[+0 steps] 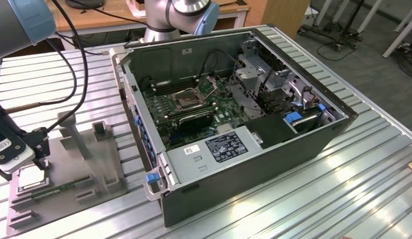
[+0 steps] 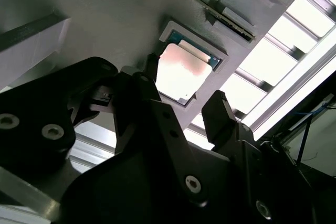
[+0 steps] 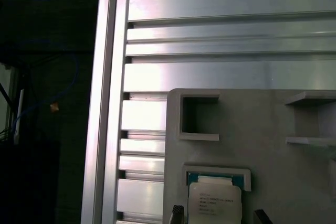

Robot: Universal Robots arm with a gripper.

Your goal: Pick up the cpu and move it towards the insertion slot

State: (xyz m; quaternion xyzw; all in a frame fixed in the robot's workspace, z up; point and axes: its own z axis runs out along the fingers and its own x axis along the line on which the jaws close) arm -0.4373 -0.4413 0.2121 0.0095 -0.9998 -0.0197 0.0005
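Tool (image 2: 185, 81) open, fingers (image 2: 223, 116) standing either side of cpu (image 2: 181, 69); contact with chip not discernible, nothing lifted. Cpu seated flat in square recess of grey tray (image 1: 66, 167), near table (image 1: 325, 194) edge at exterior view's left. Insertion slot (image 1: 190, 98) on green board inside open computer case (image 1: 259, 164), well apart from tray. Memory stick (image 1: 60, 188) lying in tray near cpu
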